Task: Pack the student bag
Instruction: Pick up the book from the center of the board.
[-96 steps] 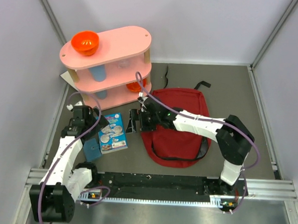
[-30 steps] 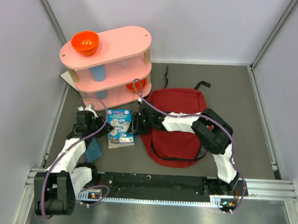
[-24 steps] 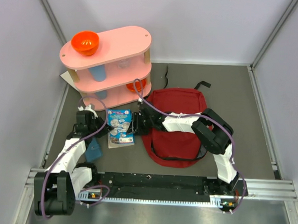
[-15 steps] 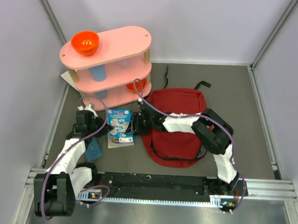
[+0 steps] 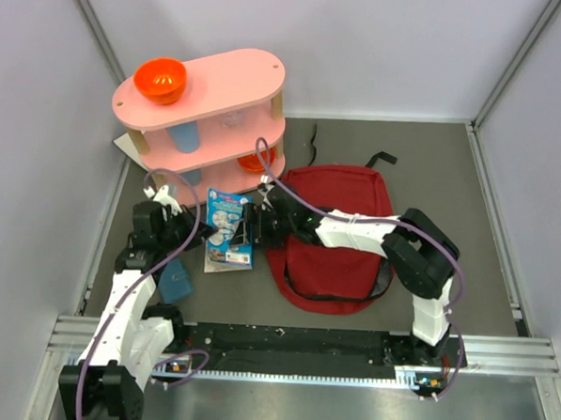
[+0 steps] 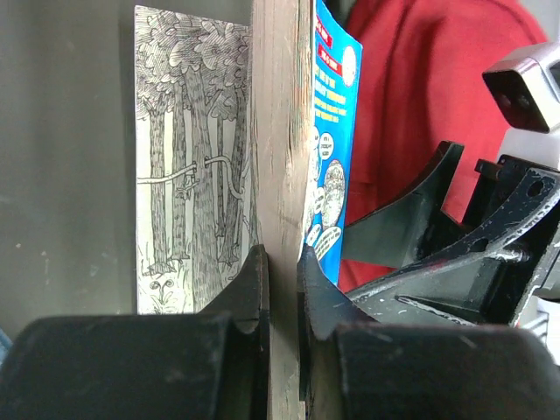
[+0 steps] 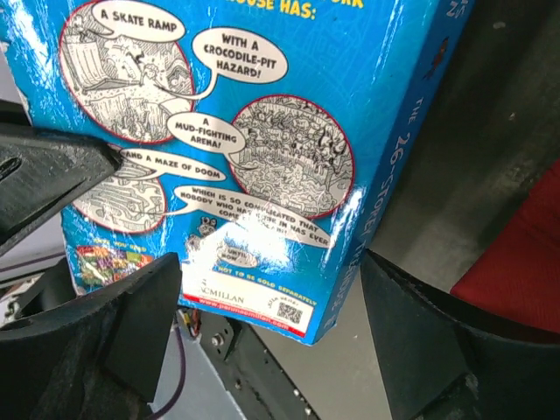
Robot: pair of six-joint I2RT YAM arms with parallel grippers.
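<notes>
The student bag [image 5: 341,227] lies flat on the table, dark red with black straps; it also shows at the upper right of the left wrist view [image 6: 411,79]. A blue paperback book [image 5: 228,228] stands on edge just left of it. My left gripper [image 5: 202,232] is shut on the book's page block [image 6: 282,175], with a forest drawing page [image 6: 188,175] folded out to the left. My right gripper [image 5: 253,227] is open at the book's bag side. Its fingers [image 7: 131,324] straddle the glossy back cover [image 7: 236,149] with a gap on the right.
A pink two-tier shelf [image 5: 210,112] with an orange bowl [image 5: 160,79] on top and blue cups inside stands at the back left. A small teal booklet [image 5: 175,282] lies on the mat by the left arm. The bag's black strap [image 5: 382,159] trails toward the back.
My left gripper closed on the book and tipped it up on edge, shifting it slightly away from the arms. My right gripper opened wide and let go of the book.
</notes>
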